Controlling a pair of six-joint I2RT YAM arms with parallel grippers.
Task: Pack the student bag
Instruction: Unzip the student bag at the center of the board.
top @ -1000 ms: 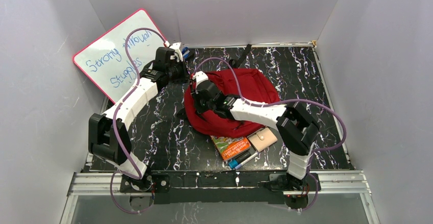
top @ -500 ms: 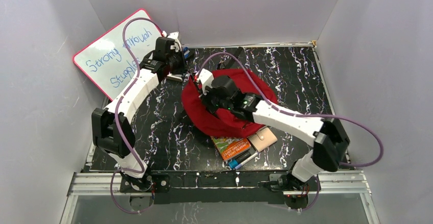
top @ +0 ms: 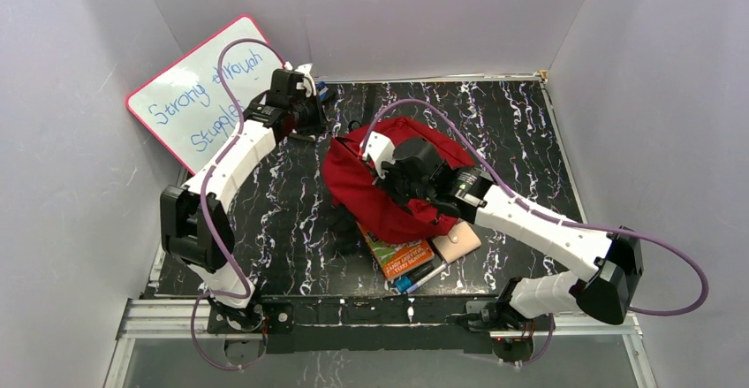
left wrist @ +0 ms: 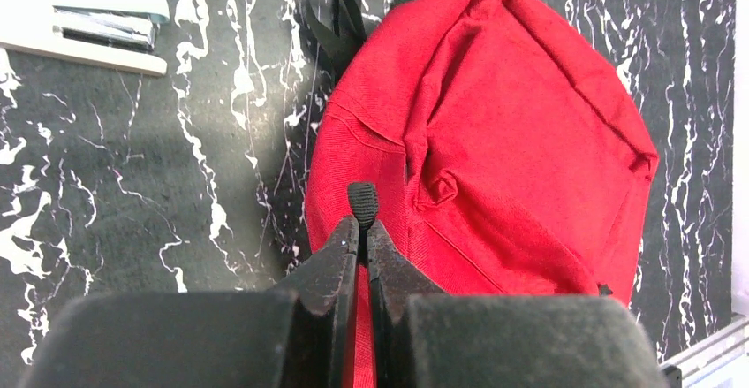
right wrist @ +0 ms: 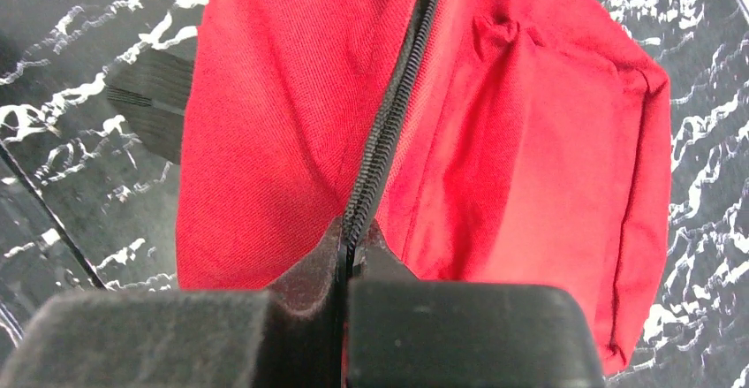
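The student bag (top: 362,189), dark-red fabric, lies rumpled mid-table. It fills the left wrist view (left wrist: 512,140) and the right wrist view (right wrist: 265,96). My left gripper (top: 329,132) is at the bag's far left corner. It is shut (left wrist: 362,224) on a small black ribbed tab (left wrist: 362,201) at the bag's edge. My right gripper (top: 393,176) reaches over the bag's top. Its jaws are shut (right wrist: 353,238) on the black zipper line (right wrist: 393,105), which runs up the fabric away from them. The bag's inside is hidden.
A whiteboard (top: 199,96) with a pink rim leans at the back left. An orange and green book (top: 399,255), a beige wallet (top: 459,242) and pens (top: 419,277) lie just in front of the bag. A white stapler (left wrist: 88,21) rests on the marbled tabletop (top: 530,140).
My right gripper closed and moved to the right across the bag, its elbow swinging out right. The bag's top shifted right and stretched. The left arm barely moved.
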